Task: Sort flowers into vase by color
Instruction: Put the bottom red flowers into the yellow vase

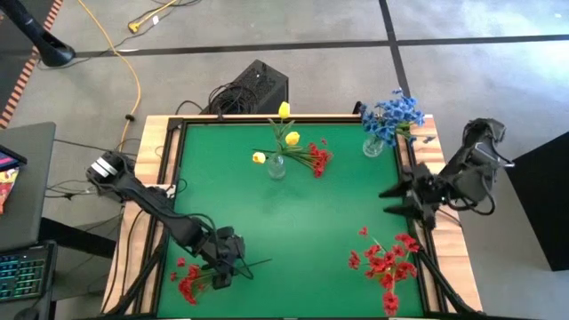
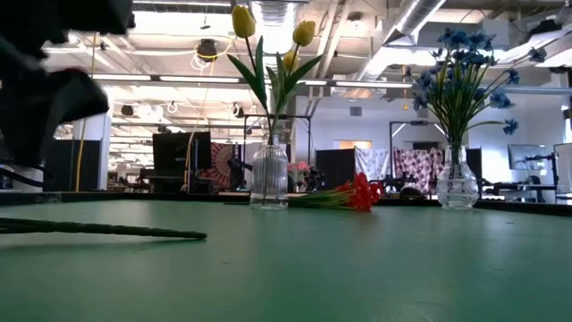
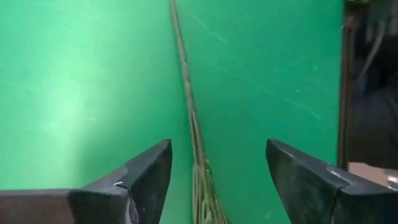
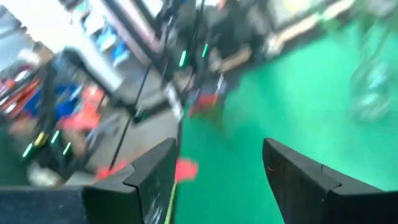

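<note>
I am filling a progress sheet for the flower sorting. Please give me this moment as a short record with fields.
yellow flowers: in the glass vase at the middle back of the table
blue flowers: in the vase at the back right corner
red flowers: one bunch lying beside the yellow vase, a bunch in a vase front right, a bunch front left
left gripper: open, low over the stem of the front left bunch
right gripper: open, at the right edge, holding nothing
</note>
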Tool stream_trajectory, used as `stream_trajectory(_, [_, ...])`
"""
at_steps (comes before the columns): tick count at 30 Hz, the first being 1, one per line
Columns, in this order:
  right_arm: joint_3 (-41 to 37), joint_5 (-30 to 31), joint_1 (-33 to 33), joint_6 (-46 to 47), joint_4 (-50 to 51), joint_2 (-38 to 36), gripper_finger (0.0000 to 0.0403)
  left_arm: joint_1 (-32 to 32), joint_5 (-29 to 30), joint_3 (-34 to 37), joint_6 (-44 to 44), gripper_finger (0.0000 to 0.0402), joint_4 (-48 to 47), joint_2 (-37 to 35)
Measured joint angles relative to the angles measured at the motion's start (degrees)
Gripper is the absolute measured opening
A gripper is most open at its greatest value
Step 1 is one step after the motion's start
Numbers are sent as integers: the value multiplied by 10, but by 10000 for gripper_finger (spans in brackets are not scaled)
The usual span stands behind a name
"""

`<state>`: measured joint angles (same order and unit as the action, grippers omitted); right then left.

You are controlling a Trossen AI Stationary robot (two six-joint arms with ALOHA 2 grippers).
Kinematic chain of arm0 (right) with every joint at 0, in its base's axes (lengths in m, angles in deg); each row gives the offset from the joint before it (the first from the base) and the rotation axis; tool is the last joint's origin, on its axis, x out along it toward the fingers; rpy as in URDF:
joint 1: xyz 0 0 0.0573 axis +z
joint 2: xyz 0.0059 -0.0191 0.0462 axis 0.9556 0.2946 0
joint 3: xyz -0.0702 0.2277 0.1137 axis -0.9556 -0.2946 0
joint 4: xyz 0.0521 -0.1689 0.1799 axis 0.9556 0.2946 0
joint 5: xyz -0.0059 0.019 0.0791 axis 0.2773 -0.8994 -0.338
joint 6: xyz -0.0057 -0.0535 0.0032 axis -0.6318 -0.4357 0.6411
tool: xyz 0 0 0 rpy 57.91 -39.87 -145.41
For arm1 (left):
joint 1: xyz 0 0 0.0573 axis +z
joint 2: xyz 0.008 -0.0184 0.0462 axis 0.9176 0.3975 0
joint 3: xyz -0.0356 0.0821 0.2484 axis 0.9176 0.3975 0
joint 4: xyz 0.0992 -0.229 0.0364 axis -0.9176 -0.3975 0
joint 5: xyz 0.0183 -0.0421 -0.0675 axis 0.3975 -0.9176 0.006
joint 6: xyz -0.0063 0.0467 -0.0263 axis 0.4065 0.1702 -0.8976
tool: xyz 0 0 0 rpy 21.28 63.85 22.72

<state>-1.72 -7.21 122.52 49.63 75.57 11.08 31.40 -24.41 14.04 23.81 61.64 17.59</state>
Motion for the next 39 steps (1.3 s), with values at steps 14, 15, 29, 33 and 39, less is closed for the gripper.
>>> stream_trajectory(14, [0, -9, -75, -82, -58, 2, 265, -2, -54, -3, 0, 247, 7, 105])
stream_trajectory(15, [0, -9, -75, -82, -58, 2, 265, -3, -52, -3, 10, 245, 5, 103])
stream_trajectory(29, [0, -9, -74, -82, -59, 2, 265, -5, -33, -2, 92, 63, -12, 103])
stream_trajectory(33, [0, -9, -75, -91, -79, 2, 265, 4, -41, -15, 107, 10, -27, 95])
stream_trajectory(39, [0, -9, -75, -222, -187, 1, 265, 47, -13, -65, 168, 5, -47, 55])
